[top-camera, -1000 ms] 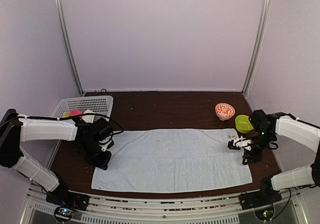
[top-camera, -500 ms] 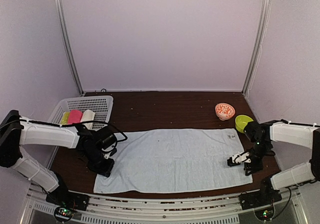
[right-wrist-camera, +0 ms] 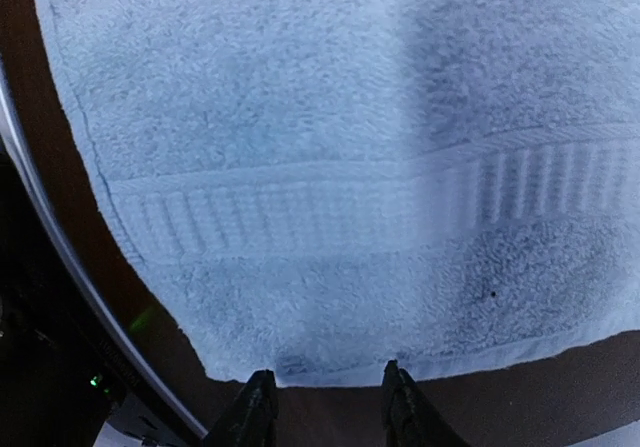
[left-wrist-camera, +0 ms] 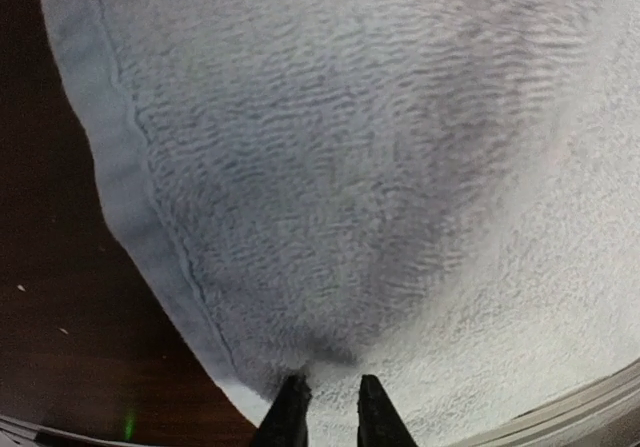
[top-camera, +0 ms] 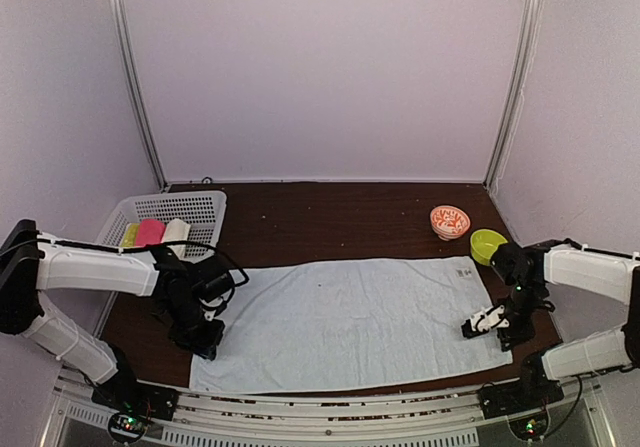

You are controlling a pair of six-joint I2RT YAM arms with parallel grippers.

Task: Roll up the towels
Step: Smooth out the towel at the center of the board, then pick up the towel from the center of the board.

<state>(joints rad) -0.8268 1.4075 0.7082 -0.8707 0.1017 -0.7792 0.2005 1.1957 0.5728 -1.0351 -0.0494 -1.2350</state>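
**Item:** pale blue towel (top-camera: 350, 317), spread flat lengthwise across the tabletop (top-camera: 330, 212), its near hem close to the front edge.

**Left gripper** (left-wrist-camera: 325, 392): fingers a narrow slit apart, tips at the towel's left near corner, nothing visibly pinched.

**Right gripper** (right-wrist-camera: 322, 382): fingers well apart, straddling the right-end hem.

**Step, as judged:** squaring the towel before rolling.

**Method advised:** flatten any wrinkles, take one short end at both corners, and turn both sides evenly so the roll stays straight.

**Change since a second ago:** both grippers sit nearer the front edge, the towel has been drawn forward with them, and the left fingers have parted.
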